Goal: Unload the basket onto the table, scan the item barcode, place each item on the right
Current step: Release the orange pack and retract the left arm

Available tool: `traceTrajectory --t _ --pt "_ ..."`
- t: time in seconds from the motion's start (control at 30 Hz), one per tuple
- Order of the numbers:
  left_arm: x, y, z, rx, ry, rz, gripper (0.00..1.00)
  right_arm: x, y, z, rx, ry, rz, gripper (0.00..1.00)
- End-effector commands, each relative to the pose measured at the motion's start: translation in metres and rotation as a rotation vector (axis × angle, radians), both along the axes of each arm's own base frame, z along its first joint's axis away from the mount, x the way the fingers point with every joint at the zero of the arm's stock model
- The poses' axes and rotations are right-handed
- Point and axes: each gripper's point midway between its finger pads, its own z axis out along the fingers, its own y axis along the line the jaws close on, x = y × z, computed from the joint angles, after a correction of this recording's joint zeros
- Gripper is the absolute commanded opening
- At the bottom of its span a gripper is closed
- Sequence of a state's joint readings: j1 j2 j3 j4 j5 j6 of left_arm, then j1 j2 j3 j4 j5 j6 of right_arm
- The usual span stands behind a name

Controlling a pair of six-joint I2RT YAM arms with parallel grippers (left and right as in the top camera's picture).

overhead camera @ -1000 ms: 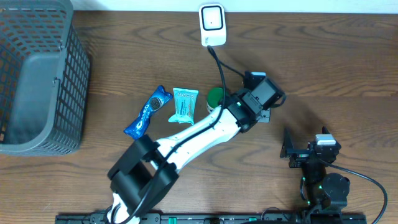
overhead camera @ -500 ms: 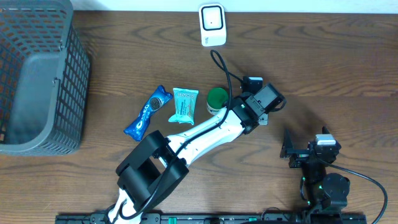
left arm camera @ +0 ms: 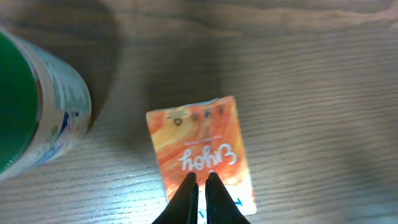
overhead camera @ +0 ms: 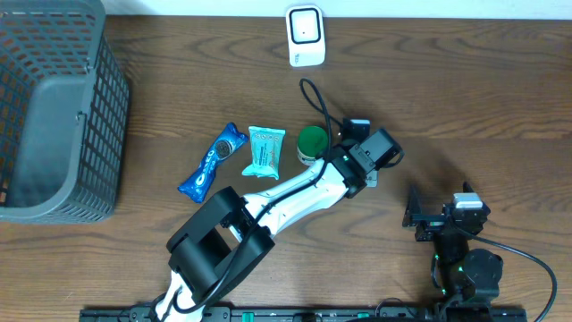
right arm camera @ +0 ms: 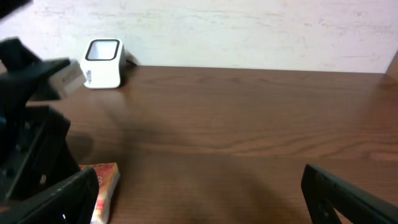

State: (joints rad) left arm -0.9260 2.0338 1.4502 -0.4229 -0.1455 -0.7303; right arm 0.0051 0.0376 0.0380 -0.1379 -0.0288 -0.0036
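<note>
Dark wood-grain counter [overhead camera: 465, 89], with a white wall along its far edge. A grey mesh basket [overhead camera: 54, 107] stands at the far left. A white scanner [overhead camera: 304, 34] sits at the far centre edge.

Items at mid-counter, from left to right: a blue biscuit packet [overhead camera: 211, 161], a teal packet [overhead camera: 265, 150] and a green-lidded tub [overhead camera: 311, 143]. They lie near one another and do not touch.

The left arm reaches from the near left to the centre, just right of the tub. The left end effector [left arm camera: 201, 180] has its fingers pressed together. Their tips lie over the near end of an orange packet [left arm camera: 200, 155], which lies flat on the counter with its lettering upside down in the left wrist view. The pictures do not show whether the tips pinch the packet or only rest on it. The packet lies just right of the tub, apart from it and well short of the scanner.

The right end effector [right arm camera: 199, 199] sits at the near right, well above the counter. Its fingers are spread wide and nothing is between them. It is well apart from the packet.
</note>
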Motion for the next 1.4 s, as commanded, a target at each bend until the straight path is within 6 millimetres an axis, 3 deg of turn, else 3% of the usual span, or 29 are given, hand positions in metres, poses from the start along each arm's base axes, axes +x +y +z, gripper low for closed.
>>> traceTrajectory --t 0.0,0.3,0.37,0.5,0.6,0.67,0.77,0.9,1.07,1.1,1.2,1.3,1.37 --pt "-0.003 0.006 -0.006 -0.002 -0.001 0.03 0.08 0.0 0.001 -0.001 0.006 0.002 0.004 0.99" --pt "-0.025 -0.004 -0.052 -0.027 0.133 -0.033 0.08 0.0 0.001 -0.001 0.006 0.002 0.004 0.99" --pt "-0.029 -0.003 -0.053 -0.015 0.143 -0.067 0.08 0.0 0.001 -0.001 0.006 0.002 0.004 0.99" --pt "-0.026 -0.004 -0.025 -0.023 0.095 -0.113 0.08 0.0 0.001 -0.001 0.006 0.002 0.004 0.99" --pt "-0.015 -0.003 0.02 -0.039 -0.018 -0.134 0.1 0.0 0.001 -0.001 0.006 0.002 0.004 0.99" --pt "-0.009 -0.003 0.059 -0.059 -0.109 -0.171 0.37 0.0 0.001 -0.001 0.006 0.002 0.004 0.99" --pt "0.0 0.003 0.134 -0.084 -0.293 -0.233 0.95 0.0 0.001 -0.001 0.006 0.002 0.004 0.99" --pt "-0.004 0.022 0.242 -0.118 -0.561 -0.355 0.98 0.0 0.001 -0.001 0.006 0.002 0.004 0.99" --pt "-0.02 0.069 0.333 -0.042 -0.838 -0.462 0.98 0.0 0.001 0.002 0.003 -0.011 0.004 0.99" --pt "-0.023 0.094 0.36 -0.002 -0.927 -0.463 0.98 0.001 0.001 0.004 0.003 -0.018 0.004 0.99" --pt "-0.019 0.148 0.404 0.104 -1.069 -0.367 0.98 0.0 0.005 -0.002 0.012 0.005 0.021 0.99" --pt "-0.013 0.224 0.454 0.241 -1.212 -0.138 0.98 0.0 0.003 -0.001 0.012 0.004 0.01 0.99" --pt "-0.017 0.262 0.475 0.331 -1.264 -0.057 0.98 0.0 0.006 -0.003 0.101 0.014 0.016 0.99"
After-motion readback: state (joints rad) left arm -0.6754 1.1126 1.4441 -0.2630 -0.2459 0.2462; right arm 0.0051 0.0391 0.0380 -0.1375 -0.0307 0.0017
